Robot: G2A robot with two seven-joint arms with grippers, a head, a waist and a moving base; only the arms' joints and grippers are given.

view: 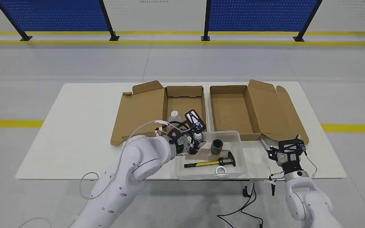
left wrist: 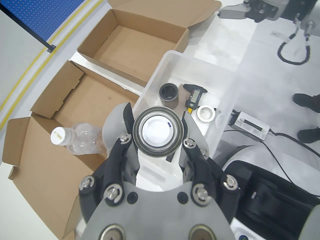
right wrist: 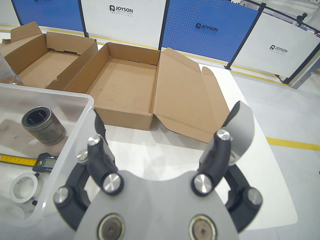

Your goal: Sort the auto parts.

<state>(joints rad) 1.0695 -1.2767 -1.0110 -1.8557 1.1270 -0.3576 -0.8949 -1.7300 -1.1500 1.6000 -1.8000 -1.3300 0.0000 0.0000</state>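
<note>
From above, a white desk (view: 74, 131) carries two open cardboard boxes side by side, the left box (view: 182, 105) and the right box (view: 231, 111). A clear bin (view: 242, 165) stands just in front of them. The left claw (view: 191, 139) hangs over the bin's end nearest the left box. What it grips is hard to make out from here, perhaps something round. The right claw (view: 285, 151) sits near the desk's front edge, beside the right box's folded-out flap and apart from the bin.

The left wrist view shows the left claw clamped on a metal can, one finger on either side, held above the bin's near end. Lower in the bin lie a dark sleeve (left wrist: 168, 94) standing upright, a caliper (left wrist: 193, 97) beside it, and a white ring (left wrist: 206, 113) next to the caliper. A plastic bottle (left wrist: 80, 138) with a white cap lies in the left box.

The right wrist view has the right claw spread wide with nothing between its fingers, above bare desk just beside the bin's wall. The right box lies beyond it. Through the wall the sleeve, caliper and white ring show on the bin's floor.
</note>
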